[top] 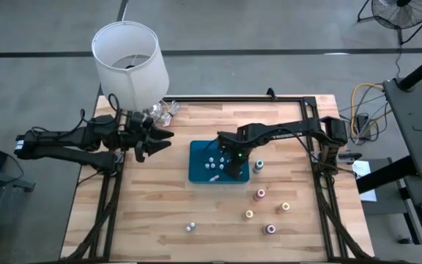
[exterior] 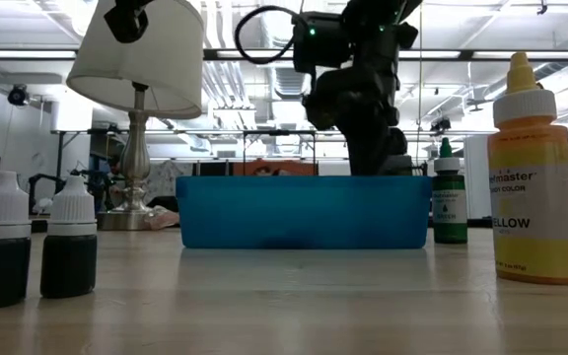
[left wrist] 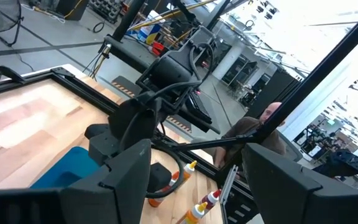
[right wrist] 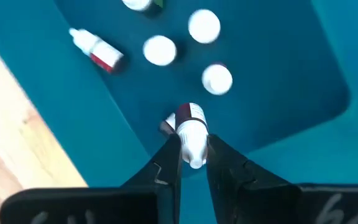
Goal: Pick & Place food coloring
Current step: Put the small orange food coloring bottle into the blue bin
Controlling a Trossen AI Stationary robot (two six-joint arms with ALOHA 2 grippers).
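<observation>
Small white-capped bottle with a red label (right wrist: 191,134) sits pinched between my right gripper (right wrist: 190,163) fingers, cap toward the wrist, body pointing down into the blue tray (right wrist: 278,118). Grip is narrow, closed on the bottle; the bottle hangs over the tray's floor near its right edge.

Inside the tray: at least five bottles stand upright, seen as white caps (right wrist: 204,26), and one red-labelled bottle (right wrist: 97,51) lies on its side toward the tray's left part. One of the caps shows at the picture's rim, only partly visible.

The tray (top: 198,170) rests near the middle of the wooden table (top: 152,213). Outside it, a green-topped bottle (top: 258,166) stands just beside the tray's right edge. Farther toward the front right corner stand four more (top: 261,193), well apart from each other. Two small bottles stand side by side near the front edge.

My left gripper (top: 160,141) hovers over the table's left edge, jaws spread wide, holding nothing. A lamp with a white shade (top: 129,60) stands at the back left corner.
</observation>
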